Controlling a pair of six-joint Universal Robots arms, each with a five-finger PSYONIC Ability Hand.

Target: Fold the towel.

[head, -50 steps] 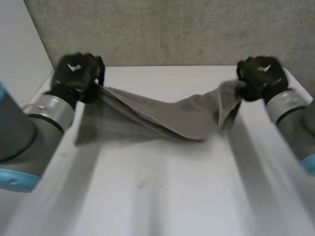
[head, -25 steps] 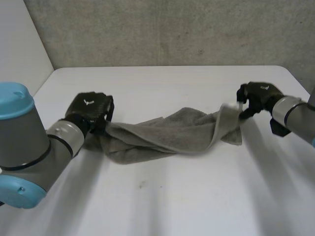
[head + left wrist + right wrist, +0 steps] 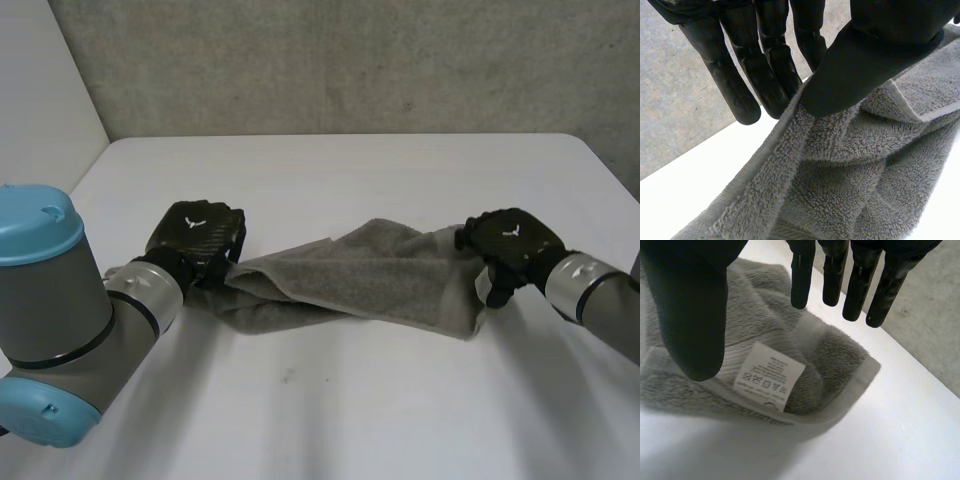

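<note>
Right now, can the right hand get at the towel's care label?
Probably yes: the care label lies face up and uncovered on the towel corner, right by the right hand, between its thumb and straight fingers.

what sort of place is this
Probably a robotics lab or test bench: a plain white table, a rough grey wall behind it, and the robot's left hand and right hand at a grey towel.

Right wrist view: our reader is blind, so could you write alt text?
The right hand hovers open with straight fingers over a corner of the grey towel, whose white care label faces up, on the white table.
</note>
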